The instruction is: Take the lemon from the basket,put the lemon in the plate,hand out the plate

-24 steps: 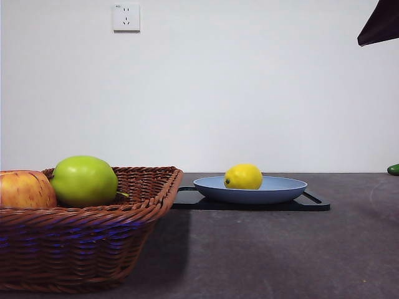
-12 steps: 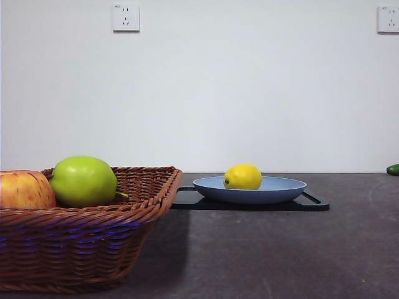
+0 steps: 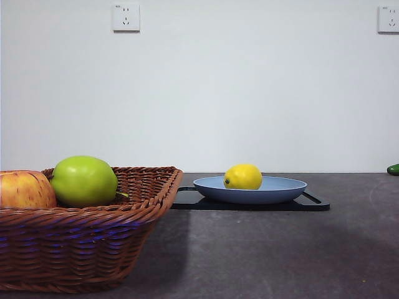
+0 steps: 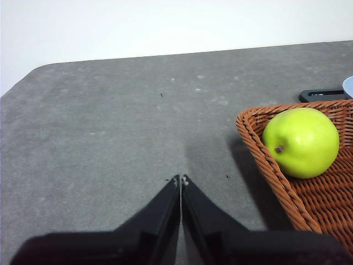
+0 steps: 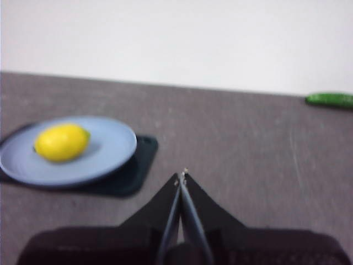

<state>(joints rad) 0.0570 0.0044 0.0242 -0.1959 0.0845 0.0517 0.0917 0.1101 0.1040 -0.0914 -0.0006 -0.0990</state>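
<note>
Lemon, small, bright yellow and oval with a dark stem dot, is seen lying inside the round, shallow, light-blue plate, towards the side of the plate nearer the basket. The plate is carried on a flat black rectangular tray, whose edges show around the plate. The brown woven wicker basket with the thick braided rim is set beside the plate, apart from the tray. A large green apple and a red-yellow apple are held in the basket, side by side. A green elongated vegetable is seen well apart from the plate, on the side away from the basket. The right gripper is held above the dark grey table near the plate, jaws pressed together on nothing. The left gripper is held near the basket's outer wall, jaws likewise closed and empty.
</note>
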